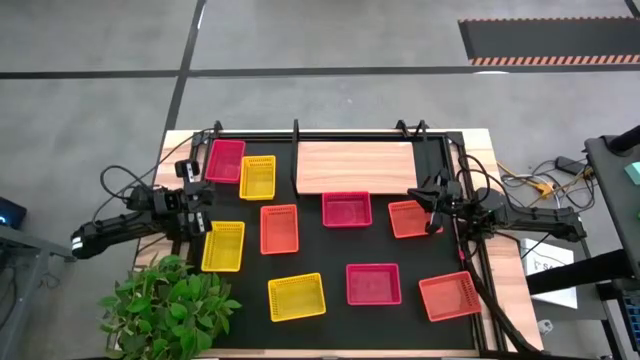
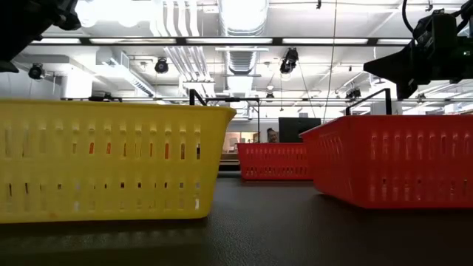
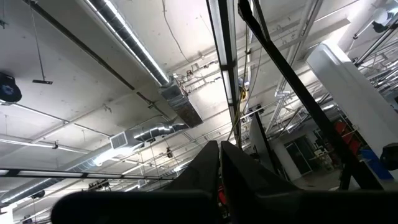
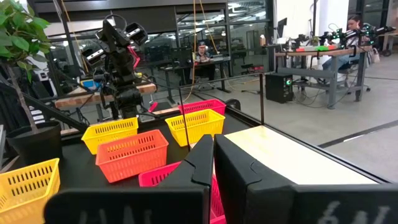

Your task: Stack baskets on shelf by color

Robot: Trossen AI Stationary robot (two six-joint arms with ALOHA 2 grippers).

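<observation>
Several baskets lie scattered on the black mat, each resting on its base. Red-pink ones (image 1: 225, 160) (image 1: 346, 210) (image 1: 373, 284), yellow ones (image 1: 258, 177) (image 1: 223, 246) (image 1: 296, 297) and orange ones (image 1: 279, 228) (image 1: 408, 218) (image 1: 450, 296) are among them. The wooden shelf (image 1: 355, 165) stands at the far middle with no basket on it. My left gripper (image 1: 197, 192) hovers shut at the mat's left side, tipped upward, fingers (image 3: 219, 163) together. My right gripper (image 1: 432, 200) hovers shut at the right side beside the shelf's end, fingers (image 4: 213, 149) level and together.
A potted plant (image 1: 170, 305) stands at the near left corner. Thin black uprights (image 4: 260, 99) rise at the shelf's edges. Cables (image 1: 520, 185) lie off the table's right side. In the low view a yellow basket (image 2: 111, 159) and a red-pink one (image 2: 399, 159) stand close to the near edge.
</observation>
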